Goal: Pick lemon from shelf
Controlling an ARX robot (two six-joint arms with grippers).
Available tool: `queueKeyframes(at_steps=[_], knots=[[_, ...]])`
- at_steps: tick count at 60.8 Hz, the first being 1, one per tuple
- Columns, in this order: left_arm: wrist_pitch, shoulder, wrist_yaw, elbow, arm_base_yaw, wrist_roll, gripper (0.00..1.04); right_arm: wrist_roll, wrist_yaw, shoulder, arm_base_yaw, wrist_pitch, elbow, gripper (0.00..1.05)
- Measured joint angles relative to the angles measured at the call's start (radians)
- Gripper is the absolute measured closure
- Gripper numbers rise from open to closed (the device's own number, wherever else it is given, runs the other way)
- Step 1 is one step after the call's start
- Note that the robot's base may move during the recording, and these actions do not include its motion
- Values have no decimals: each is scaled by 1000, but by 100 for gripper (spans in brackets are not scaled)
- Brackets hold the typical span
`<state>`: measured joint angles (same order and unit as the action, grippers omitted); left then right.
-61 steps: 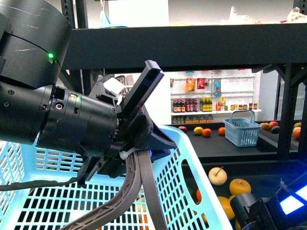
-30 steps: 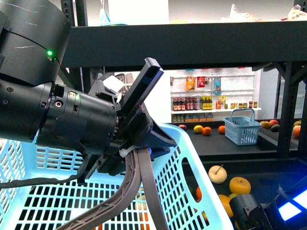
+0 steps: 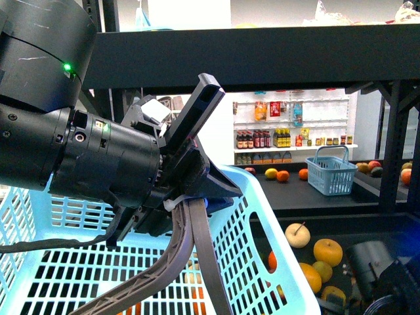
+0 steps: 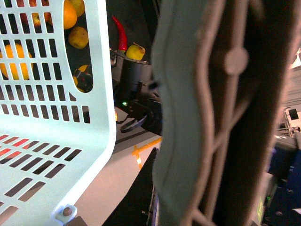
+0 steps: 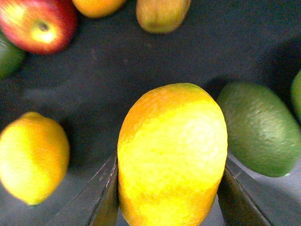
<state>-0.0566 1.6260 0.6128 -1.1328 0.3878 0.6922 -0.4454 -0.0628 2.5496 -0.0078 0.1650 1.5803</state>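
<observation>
Now the right gripper [image 5: 168, 197], risen higher among the fruit than a second ago, pinches the plump yellow oval lemon [image 5: 171, 146] at the black metal shelf tray [image 5: 141, 61], so lifting it clear seems next.

No words or numbers can be read in any view. The bottles [image 3: 262, 141] on the white shelves far at the back have labels, but they are too small to read. The red pack [image 3: 274, 109] hanging above them is too small as well. The white sticker [image 3: 155, 109] on the left arm shows no letters.
</observation>
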Motion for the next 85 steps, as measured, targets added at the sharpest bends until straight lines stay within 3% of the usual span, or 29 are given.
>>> queueKeyframes(at_steps=[14,29,44,65,75,81,85], knots=[[0,0,-1,0,0,0,92,-3,198,-396,-26,55,-268,55],[0,0,0,0,0,0,92,-60,326,-728,35,44,-431,55],[0,0,0,0,0,0,92,-95,334,-854,151,36,-492,55],[0,0,-1,0,0,0,92,-123,296,-808,299,54,-512,55],[-2,0,-3,-1,-2,2,92,-121,326,-806,307,148,-539,20],[-3,0,-4,-3,-2,0,92,-125,350,-827,283,167,-549,8],[-3,2,-8,-3,-2,3,92,-131,367,-851,264,175,-549,7]])
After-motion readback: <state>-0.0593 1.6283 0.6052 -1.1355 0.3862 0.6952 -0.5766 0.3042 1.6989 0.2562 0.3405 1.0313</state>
